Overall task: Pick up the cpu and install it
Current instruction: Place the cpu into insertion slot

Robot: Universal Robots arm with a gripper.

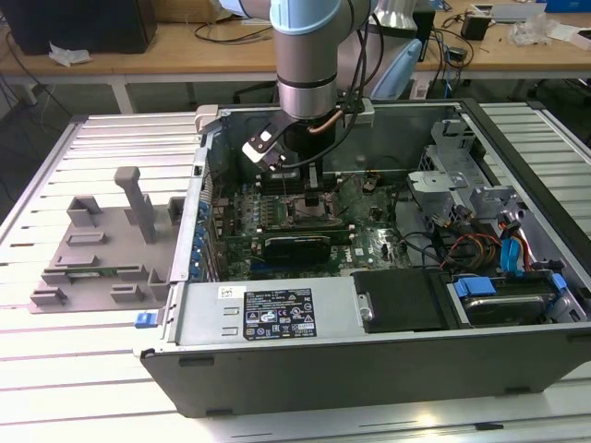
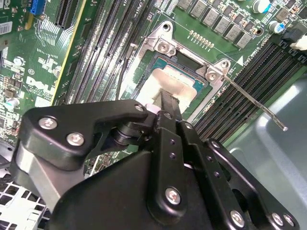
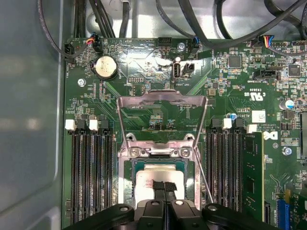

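Note:
The cpu (image 3: 145,178) is a small square chip with a pale silver top, lying flat inside the socket frame (image 3: 128,152) on the green motherboard; it also shows in the second wrist view (image 2: 160,79). The socket's metal load plate (image 3: 163,98) is flipped up and open, and its thin lever (image 2: 254,103) sticks out to one side. My gripper (image 3: 164,186) hangs straight over the chip's middle, its two black fingertips pressed together at or just above the chip's top, not around its edges. In the exterior view the gripper (image 1: 312,196) reaches down into the open computer case.
Rows of black memory slots (image 3: 91,172) flank the socket, one holding a memory stick (image 3: 252,177). Cables (image 3: 225,28) run along the board's edge. A drive cage (image 1: 452,175) stands inside the case (image 1: 388,369). A grey plastic tray (image 1: 69,249) sits on the exterior view's left.

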